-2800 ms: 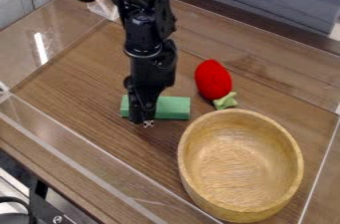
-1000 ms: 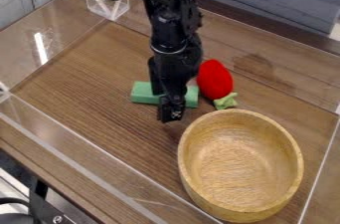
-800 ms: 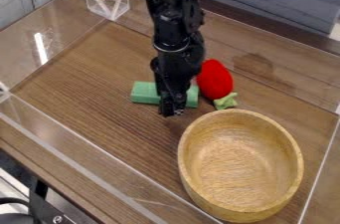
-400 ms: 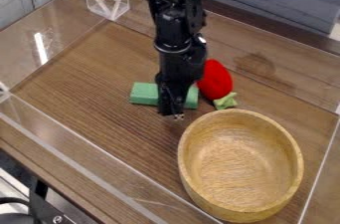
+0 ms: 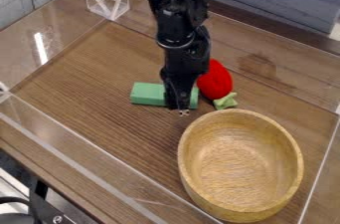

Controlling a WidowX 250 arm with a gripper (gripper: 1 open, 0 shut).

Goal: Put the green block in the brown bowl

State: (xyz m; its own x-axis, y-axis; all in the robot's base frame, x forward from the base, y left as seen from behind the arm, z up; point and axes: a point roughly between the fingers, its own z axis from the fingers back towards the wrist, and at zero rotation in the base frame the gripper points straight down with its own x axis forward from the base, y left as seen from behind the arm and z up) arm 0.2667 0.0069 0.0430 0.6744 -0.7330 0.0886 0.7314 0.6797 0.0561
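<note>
The green block [image 5: 146, 94] lies flat on the wooden table, left of the red strawberry toy. My gripper [image 5: 180, 107] comes straight down on the block's right part, and a sliver of green shows on either side of the fingers. The fingers are not yet shut around the block, which rests on the table. The brown bowl [image 5: 190, 150] stands just in front and to the right of the gripper, with nothing inside it.
The red strawberry toy [image 5: 217, 77] with green leaves sits right beside the gripper, behind the bowl. Clear plastic walls [image 5: 80, 128] fence the table on the left and front. A clear stand [image 5: 106, 4] is at the back left.
The fingers have not yet closed on the green block. The gripper has shifted slightly right over the block's right part. Block, bowl and strawberry have stayed in place over the last second.
</note>
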